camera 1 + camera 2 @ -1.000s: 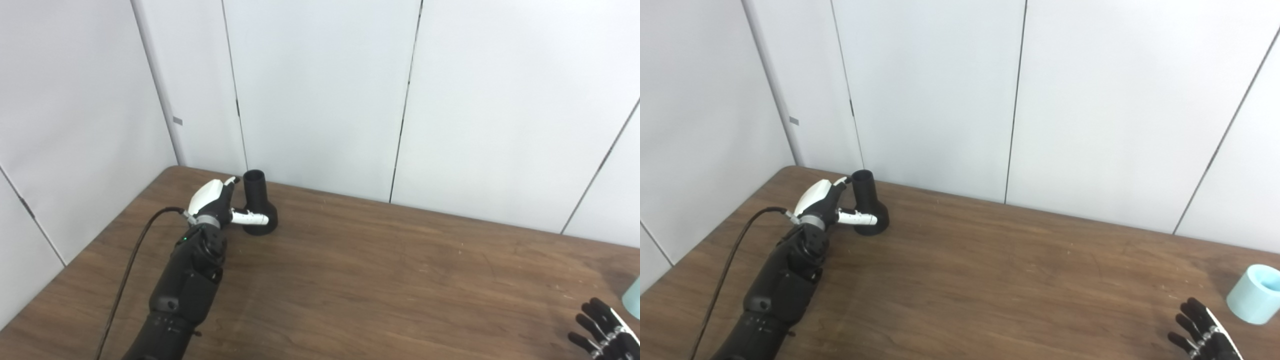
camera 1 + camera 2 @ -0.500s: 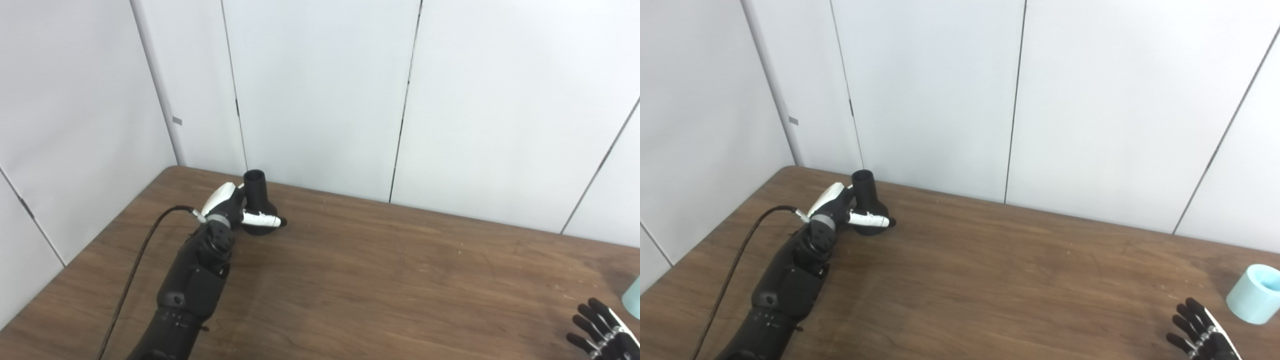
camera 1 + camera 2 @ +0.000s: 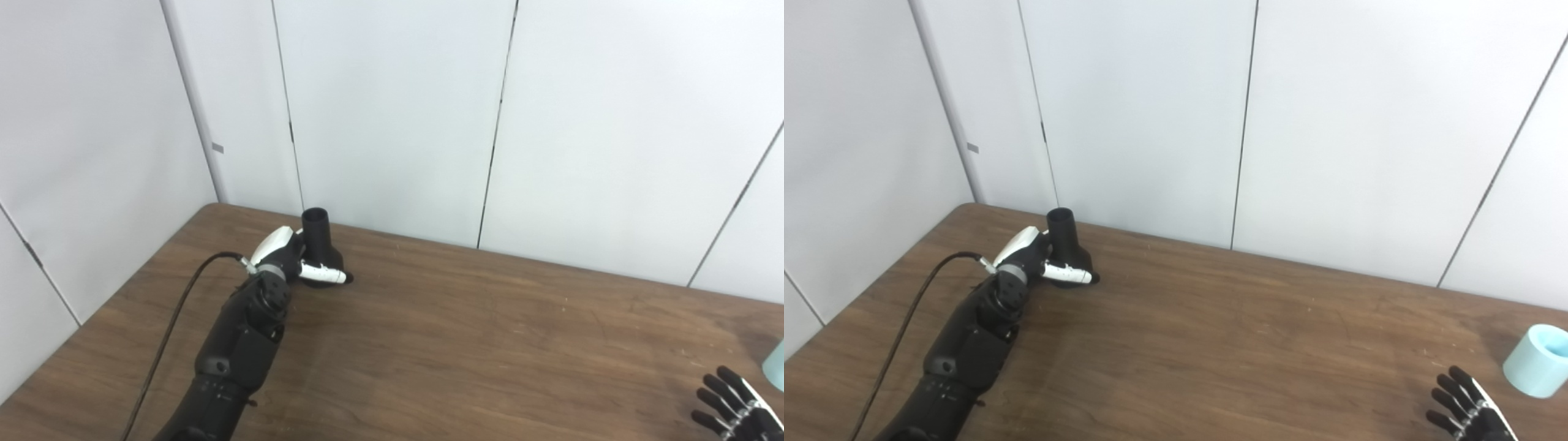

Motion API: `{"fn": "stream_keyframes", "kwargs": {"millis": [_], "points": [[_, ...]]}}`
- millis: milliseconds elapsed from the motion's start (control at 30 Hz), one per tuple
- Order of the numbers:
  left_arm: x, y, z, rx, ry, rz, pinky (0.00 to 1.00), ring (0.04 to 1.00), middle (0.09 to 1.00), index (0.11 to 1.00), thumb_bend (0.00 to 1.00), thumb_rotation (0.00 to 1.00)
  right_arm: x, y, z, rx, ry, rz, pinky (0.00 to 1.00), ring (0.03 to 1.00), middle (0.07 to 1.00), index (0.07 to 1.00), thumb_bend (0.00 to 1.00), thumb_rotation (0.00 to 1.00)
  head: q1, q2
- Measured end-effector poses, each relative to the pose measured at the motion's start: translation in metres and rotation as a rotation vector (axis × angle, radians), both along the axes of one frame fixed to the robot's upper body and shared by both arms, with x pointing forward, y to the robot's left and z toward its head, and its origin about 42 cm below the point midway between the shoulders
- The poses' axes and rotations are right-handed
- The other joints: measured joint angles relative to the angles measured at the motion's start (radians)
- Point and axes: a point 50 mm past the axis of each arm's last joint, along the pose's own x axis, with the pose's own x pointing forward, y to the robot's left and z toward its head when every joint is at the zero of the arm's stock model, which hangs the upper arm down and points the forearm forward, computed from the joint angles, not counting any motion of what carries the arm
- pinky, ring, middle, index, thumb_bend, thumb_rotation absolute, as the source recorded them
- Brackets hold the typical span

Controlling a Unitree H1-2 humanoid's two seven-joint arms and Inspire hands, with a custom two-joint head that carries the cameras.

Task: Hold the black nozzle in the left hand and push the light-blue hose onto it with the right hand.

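The black nozzle (image 3: 318, 245) stands upright near the table's (image 3: 465, 343) far left corner, nudged slightly right since a second ago; the left hand (image 3: 288, 260) has pressed in against it, fingers still open either side of its base; the right hand (image 3: 1470, 410) rests spread apart, empty; only the right eye view shows the whole light-blue hose (image 3: 1536, 361).

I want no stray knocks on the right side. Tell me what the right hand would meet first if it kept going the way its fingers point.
The right hand has fingers spread, pointing up-left over bare table. That way looks free. The light-blue hose lies to its right, off that line, though depth is uncertain.
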Motion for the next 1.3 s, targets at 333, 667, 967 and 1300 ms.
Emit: {"fn": "stream_keyframes", "kwargs": {"millis": [333, 667, 967, 1300], "points": [[0.001, -0.001, -0.001, 0.037, -0.002, -0.006, 1.0, 0.918, 0.839, 0.825, 0.96, 0.22, -0.001, 0.0, 0.0, -0.001, 0.001, -0.001, 0.78, 0.875, 0.88, 0.909, 0.61, 0.96, -0.006, 0.012], [0.0, -0.006, 0.0, 0.04, -0.048, -0.015, 1.0, 0.775, 0.6, 0.562, 0.69, 0.03, -0.003, -0.002, 0.0, -0.008, 0.005, -0.004, 0.77, 0.87, 0.866, 0.901, 0.63, 0.96, -0.011, 0.018], [-0.003, -0.009, -0.006, 0.057, -0.117, -0.013, 1.0, 0.724, 0.506, 0.462, 0.52, 0.0, -0.004, -0.002, 0.0, -0.008, 0.007, -0.008, 0.76, 0.86, 0.85, 0.9, 0.64, 0.97, -0.012, 0.025], [-0.001, -0.012, -0.01, 0.049, -0.126, -0.03, 1.0, 0.732, 0.493, 0.478, 0.52, 0.0, -0.005, -0.003, -0.001, -0.004, 0.021, -0.024, 0.77, 0.851, 0.828, 0.89, 0.65, 0.97, -0.018, 0.034]]}}
